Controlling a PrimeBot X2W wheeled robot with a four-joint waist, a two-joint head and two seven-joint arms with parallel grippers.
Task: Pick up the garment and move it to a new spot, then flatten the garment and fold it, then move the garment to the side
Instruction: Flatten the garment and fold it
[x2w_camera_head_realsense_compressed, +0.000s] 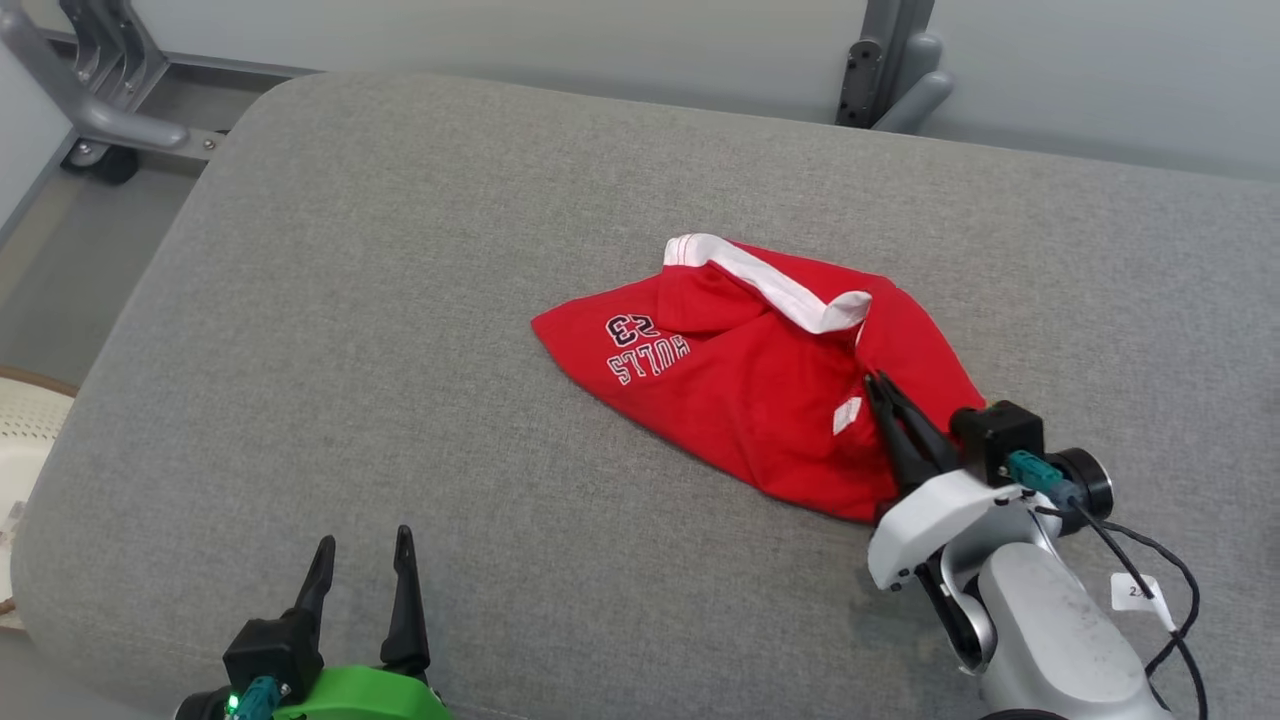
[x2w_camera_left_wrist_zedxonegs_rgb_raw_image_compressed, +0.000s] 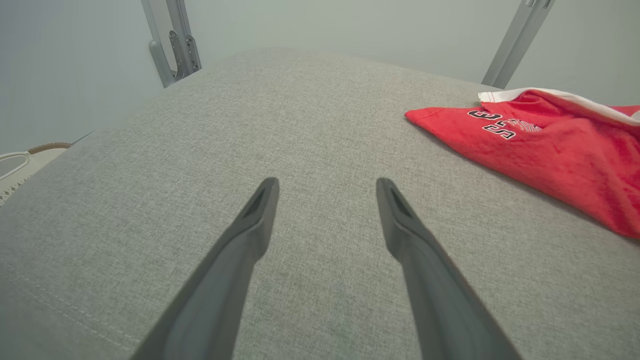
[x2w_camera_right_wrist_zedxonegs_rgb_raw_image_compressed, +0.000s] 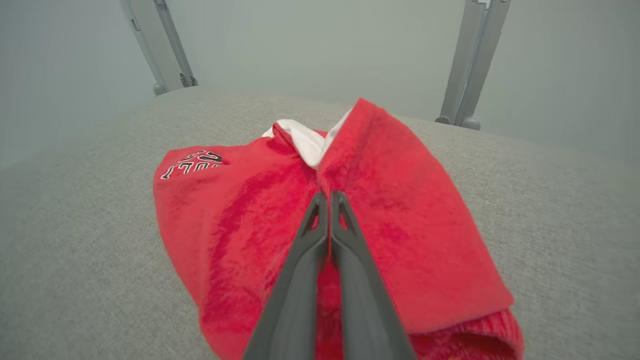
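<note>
A crumpled red garment (x2w_camera_head_realsense_compressed: 740, 390) with white trim and dark lettering lies right of centre on the grey cushion (x2w_camera_head_realsense_compressed: 380, 300). My right gripper (x2w_camera_head_realsense_compressed: 873, 381) comes in from the lower right. Its fingers are pressed together, pinching a raised fold of the red cloth (x2w_camera_right_wrist_zedxonegs_rgb_raw_image_compressed: 240, 215) near the white trim, as the right wrist view (x2w_camera_right_wrist_zedxonegs_rgb_raw_image_compressed: 328, 194) shows. Low at the front left, my left gripper (x2w_camera_head_realsense_compressed: 362, 545) is open above bare cushion, well apart from the garment. In the left wrist view its spread fingers (x2w_camera_left_wrist_zedxonegs_rgb_raw_image_compressed: 327, 185) frame grey fabric, with the garment (x2w_camera_left_wrist_zedxonegs_rgb_raw_image_compressed: 550, 145) off to the right.
Grey metal frame legs stand behind the cushion at the back left (x2w_camera_head_realsense_compressed: 100, 90) and back right (x2w_camera_head_realsense_compressed: 890, 70). A white woven basket (x2w_camera_head_realsense_compressed: 25, 440) sits on the floor off the cushion's left edge. The cushion's left half is bare.
</note>
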